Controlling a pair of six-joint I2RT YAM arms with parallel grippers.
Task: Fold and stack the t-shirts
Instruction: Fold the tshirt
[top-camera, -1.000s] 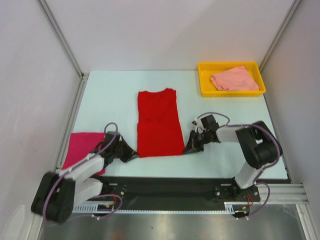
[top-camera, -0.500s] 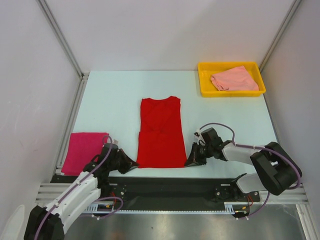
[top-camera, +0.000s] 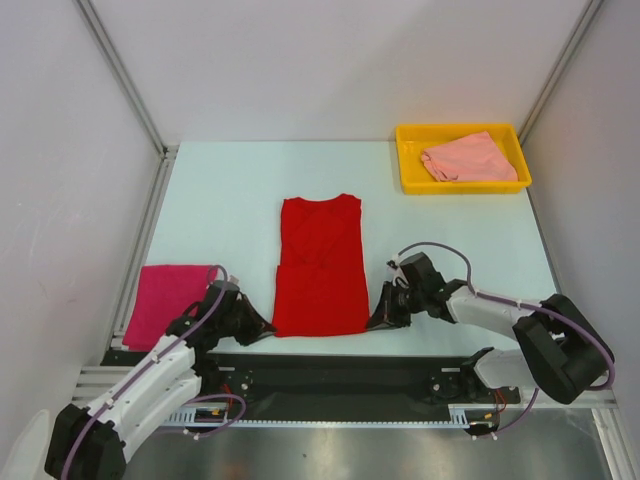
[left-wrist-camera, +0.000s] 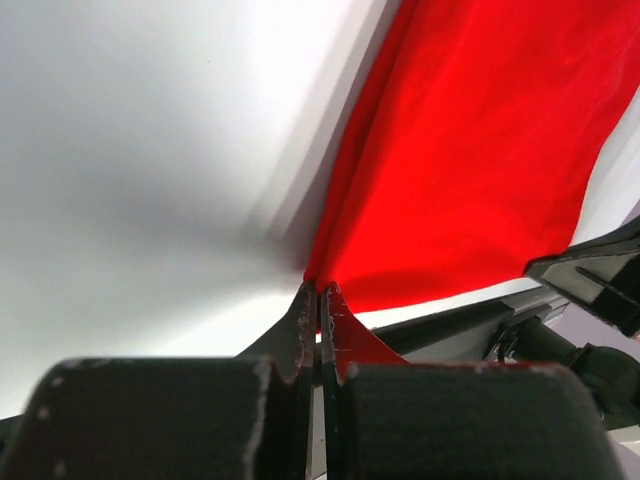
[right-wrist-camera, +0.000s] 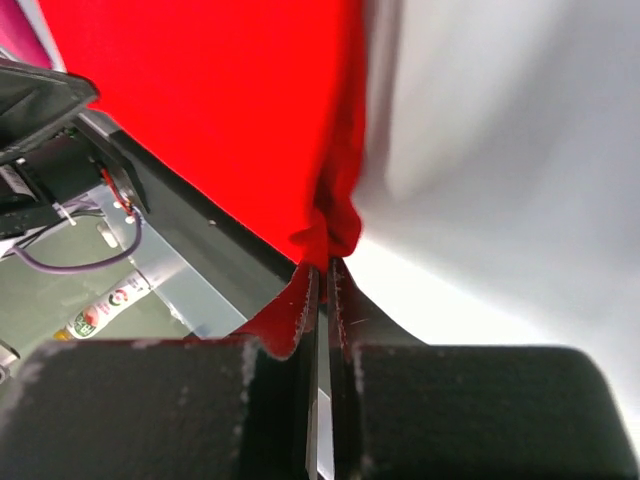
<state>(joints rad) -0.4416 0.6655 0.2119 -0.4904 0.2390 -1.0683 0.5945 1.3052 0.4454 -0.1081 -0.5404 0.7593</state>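
A bright red t-shirt (top-camera: 320, 265) lies flat and lengthwise in the table's middle, sleeves folded in, its hem near the front edge. My left gripper (top-camera: 266, 326) is shut on its near left corner (left-wrist-camera: 322, 272). The near right corner (right-wrist-camera: 330, 245) is pinched in my shut right gripper (top-camera: 372, 320). A folded magenta t-shirt (top-camera: 165, 298) rests at the front left, beside the left arm. The pale salmon t-shirt (top-camera: 468, 160) lies crumpled in the yellow tray (top-camera: 409, 170) at the back right.
The black rail (top-camera: 340, 370) with both arm bases runs along the near edge, just below the red shirt's hem. White walls and metal posts close in the table's left, right and back sides.
Both grippers have drawn the red shirt toward the front edge, about a hand's width over the second. Their grip on the near corners has stayed shut.
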